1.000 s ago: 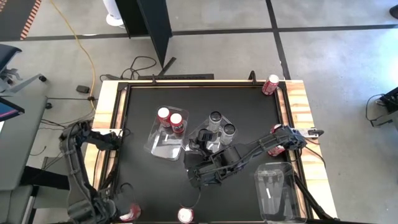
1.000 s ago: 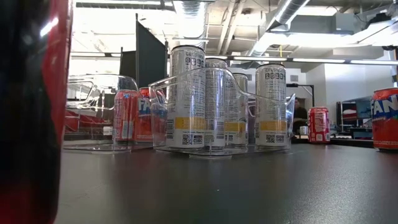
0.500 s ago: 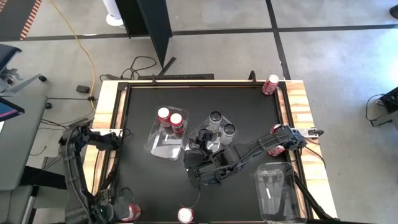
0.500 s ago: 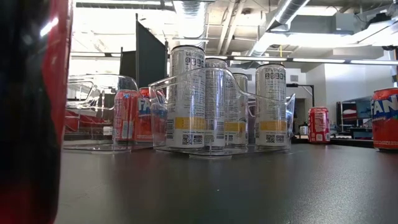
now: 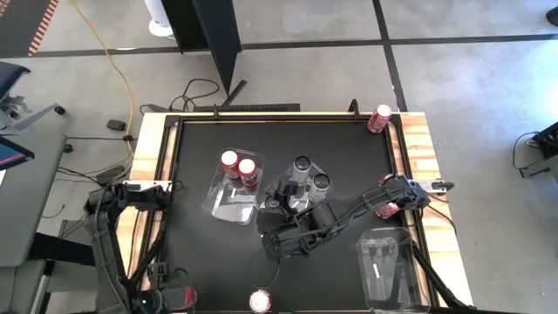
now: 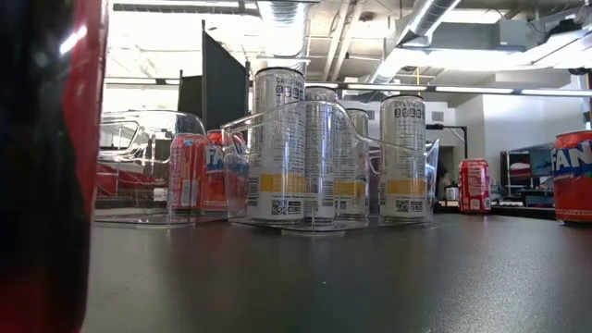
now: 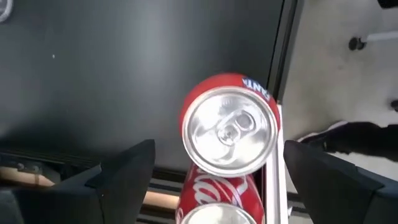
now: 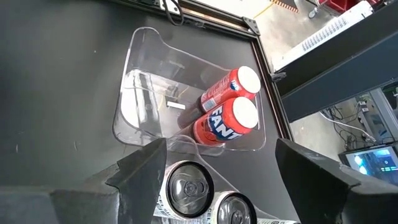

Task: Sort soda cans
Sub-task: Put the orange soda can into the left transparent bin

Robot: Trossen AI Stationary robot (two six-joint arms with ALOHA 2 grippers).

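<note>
Trays sit mid-worktop: the left tray (image 5: 228, 199) holds two upright red cans (image 5: 238, 167) at its far end, its near half bare. Beside it the silver-can tray (image 5: 288, 190) holds upright silver cans (image 5: 311, 174). A third tray (image 5: 384, 269) lies near the worktop's (image 5: 200, 253) right front corner. Loose red cans stand upright at the far right corner (image 5: 379, 118), right edge (image 5: 386, 206), and front edge (image 5: 260, 302). Left gripper (image 7: 214, 168), fingers released, hovers over a front-left corner can (image 7: 229, 129). Right gripper (image 8: 214, 168), fingers released, hangs above the silver-can tray.
</note>
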